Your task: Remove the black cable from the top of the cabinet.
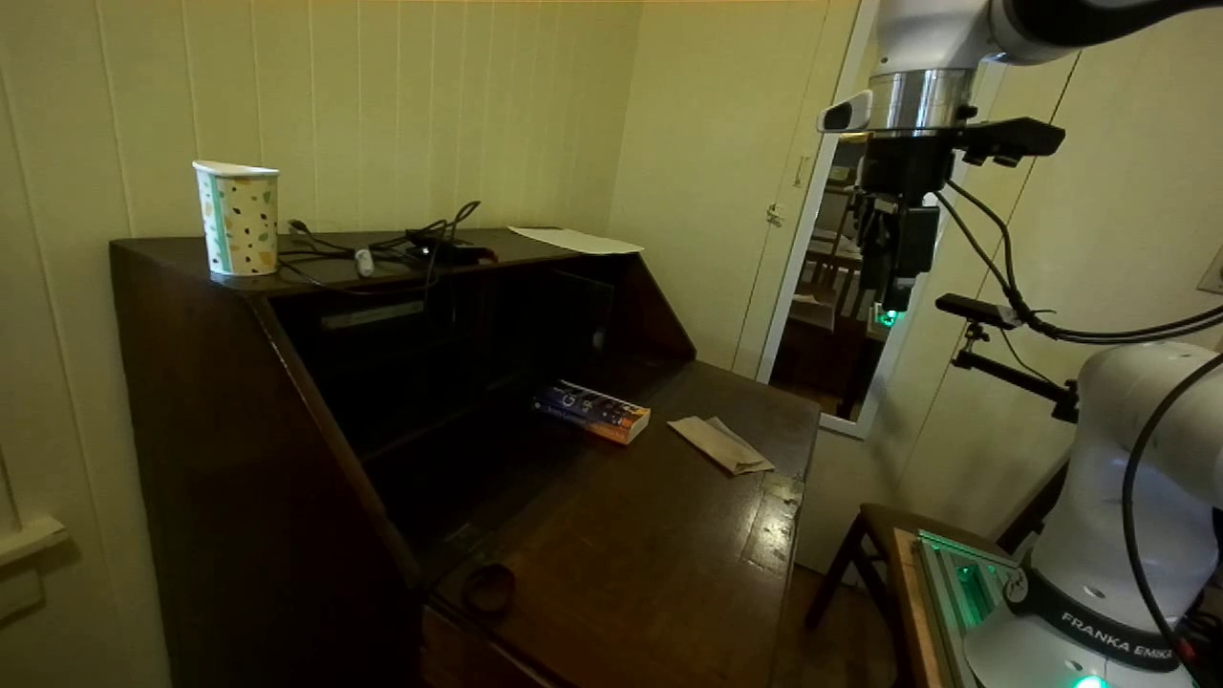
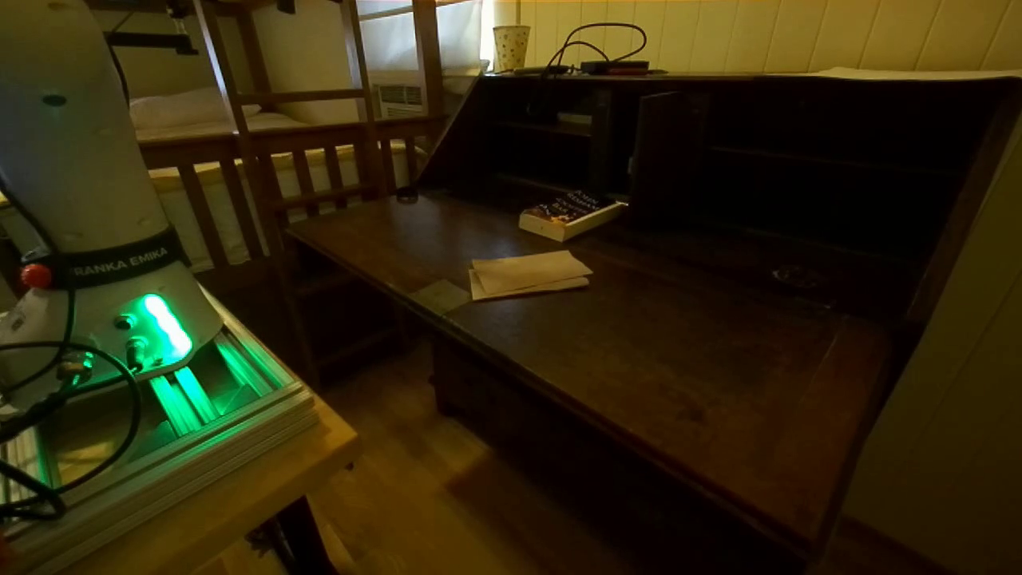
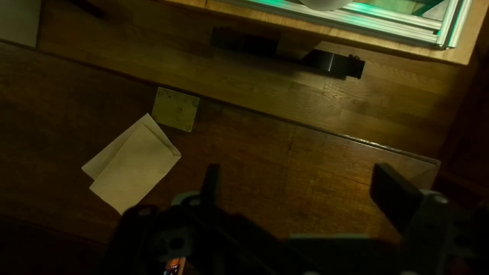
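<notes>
In an exterior view the gripper (image 1: 893,277) hangs pointing down, well apart from the black cable (image 1: 420,241), which lies tangled across from it on top of the cabinet (image 1: 210,382). The patterned cup (image 1: 237,220) stands beyond the cable as seen from the gripper, near its far end, so the approach should probably come from above, not sweep sideways.

In an exterior view 1 loop (image 2: 608,24) of that cable arches above a dark box (image 2: 615,68), and a strand (image 2: 536,88) droops over the cabinet's front edge; whether box and cable are joined I cannot tell. The loop looks the best hold: straddle it, close, then lift straight up before drawing back, since the strand may snag or the box follow.

In the wrist view the gripper's 2 fingers (image 3: 395,194) are spread wide, holding nothing, above the bench (image 3: 290,168). No cable shows beneath them, so the step in hand seems the reach: gain clearance above the cabinet first, travel over, then descend.
</notes>
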Motion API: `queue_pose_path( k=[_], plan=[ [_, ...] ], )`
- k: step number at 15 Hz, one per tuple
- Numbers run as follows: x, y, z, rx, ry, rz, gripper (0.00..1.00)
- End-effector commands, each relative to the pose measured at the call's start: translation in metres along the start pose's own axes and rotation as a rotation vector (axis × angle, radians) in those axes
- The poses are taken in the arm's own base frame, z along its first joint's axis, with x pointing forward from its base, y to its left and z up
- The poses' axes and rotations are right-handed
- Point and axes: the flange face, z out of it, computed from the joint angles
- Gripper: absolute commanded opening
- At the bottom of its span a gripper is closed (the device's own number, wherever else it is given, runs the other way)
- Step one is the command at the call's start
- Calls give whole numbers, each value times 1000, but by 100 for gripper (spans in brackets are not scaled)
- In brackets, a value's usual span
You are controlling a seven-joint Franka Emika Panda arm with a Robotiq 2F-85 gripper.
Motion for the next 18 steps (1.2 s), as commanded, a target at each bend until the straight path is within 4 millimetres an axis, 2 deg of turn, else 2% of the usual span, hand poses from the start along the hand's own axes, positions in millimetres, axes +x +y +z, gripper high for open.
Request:
queue_pose_path(
  k=[1, 4, 6, 12, 15, 18],
  plan=[
    [0, 0, -1, 0, -1, 0, 100],
    [0, 0, -1, 0, -1, 0, 100],
    [11, 14, -19, -75, 13, 21, 100],
    [51, 89, -115, -395, 103, -6, 100],
    [82, 116, -161, -397, 217, 0, 100],
    [117, 130, -193, -341, 321, 93, 100]
  ],
)
